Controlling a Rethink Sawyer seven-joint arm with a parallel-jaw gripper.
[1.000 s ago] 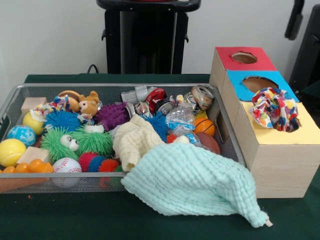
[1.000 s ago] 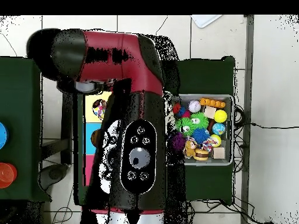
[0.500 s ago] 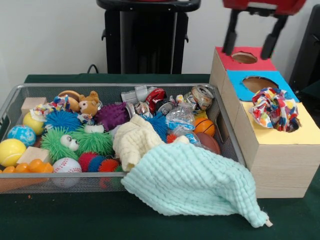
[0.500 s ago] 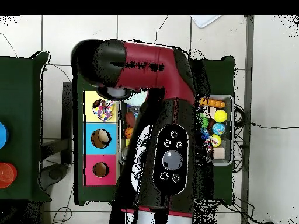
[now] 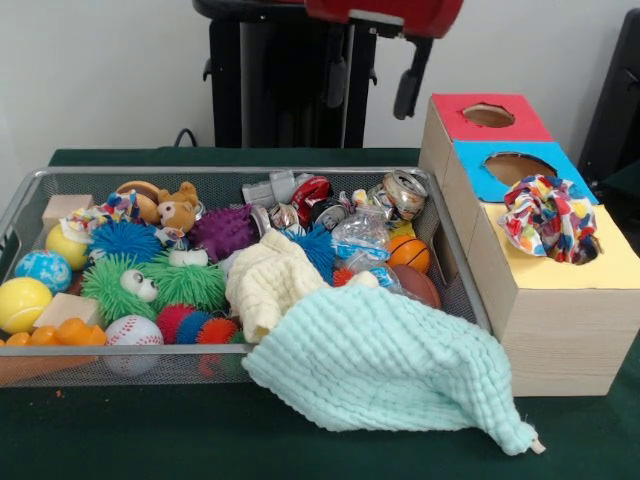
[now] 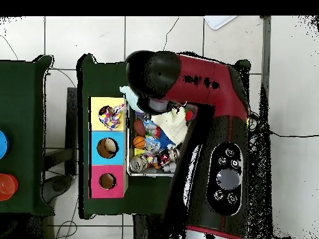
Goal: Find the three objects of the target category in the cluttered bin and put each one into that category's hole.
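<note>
Sorting box (image 5: 560,320): pale wood, standing on the green table (image 5: 120,440) just beside the bin's end. Top carries three coloured panels in a row, each with a hole: red (image 5: 488,115) farthest from the camera, blue (image 5: 518,166) in the middle, yellow (image 5: 610,262) nearest.

Patterned cloth (image 5: 548,217): multicoloured, crumpled, sitting in the yellow panel's hole with most of its bulk above the surface. In the overhead view it shows as a speckled bundle (image 6: 111,116) on the yellow square.

Mint cloth (image 5: 390,365): large, waffle-textured, draped over the bin's near rim and spilling onto the table toward the box.

Cream cloth (image 5: 268,280): knitted, lying in the bin's middle, its lower edge touching the mint cloth.

Wire mesh bin (image 5: 60,180): holds, at the box end, crushed cans (image 5: 405,190), clear plastic wrap (image 5: 360,238) and a small basketball (image 5: 409,252). Centre: a purple spiky ball (image 5: 225,230) and a teddy bear (image 5: 178,210). Other end: a green fuzzy toy with eyes (image 5: 140,285), a blue spiky ball (image 5: 125,240), a baseball (image 5: 133,331), a yellow ball (image 5: 22,303), a wooden block (image 5: 66,309).

Gripper (image 5: 371,80): hangs above the bin's near side, clear of all contents, two dark fingers spread apart, nothing between them. Red arm (image 6: 205,87) spans the bin in the overhead view.
</note>
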